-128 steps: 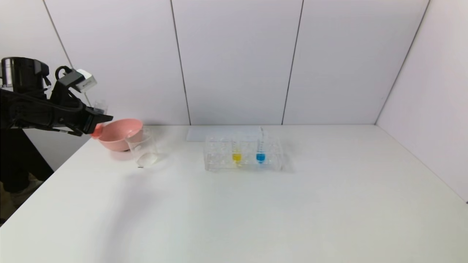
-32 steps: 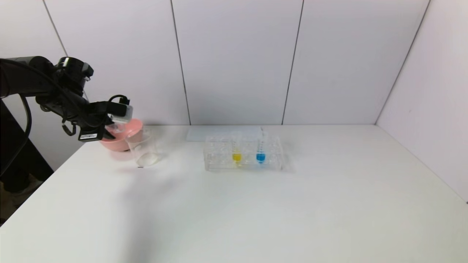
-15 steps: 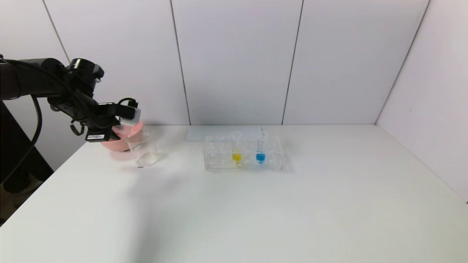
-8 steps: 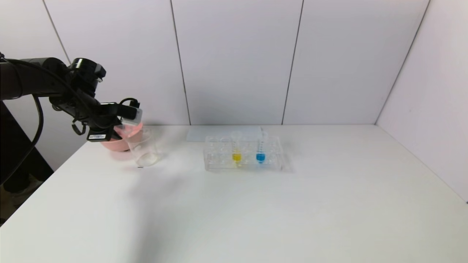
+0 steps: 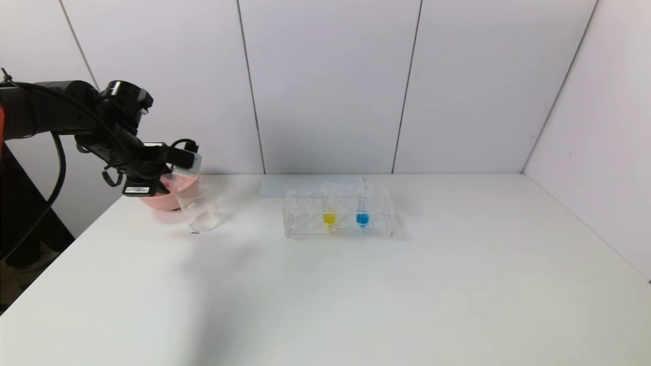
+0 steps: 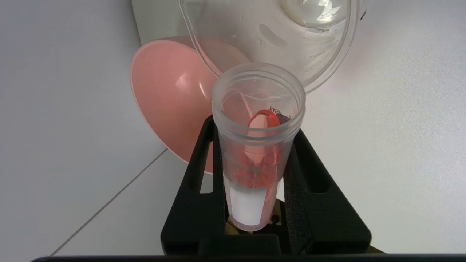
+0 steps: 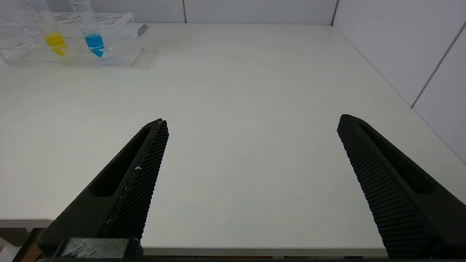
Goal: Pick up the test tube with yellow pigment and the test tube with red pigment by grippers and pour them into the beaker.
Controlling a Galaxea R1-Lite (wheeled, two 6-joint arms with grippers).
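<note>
My left gripper point(image 5: 172, 174) is shut on the test tube with red pigment point(image 6: 256, 145). It holds the tube steeply tipped above the pink bowl, with the mouth at the rim of the beaker point(image 5: 198, 207). In the left wrist view the red liquid lies along the tube wall up to near its mouth, and the beaker point(image 6: 276, 36) is just beyond. The test tube with yellow pigment point(image 5: 329, 211) stands upright in the clear rack point(image 5: 305, 219); it also shows in the right wrist view point(image 7: 54, 38). My right gripper point(image 7: 252, 120) is open and empty, low at the table's near edge.
A pink bowl point(image 5: 155, 198) sits behind and left of the beaker at the table's far left; it also shows in the left wrist view point(image 6: 167, 102). A blue-liquid tube point(image 5: 362, 211) stands in the rack beside the yellow one. A flat pale sheet point(image 5: 285, 184) lies behind the rack.
My left gripper has turned the red tube over and carried it right, from left of the bowl to the beaker's rim. In the last second it crept slightly right.
</note>
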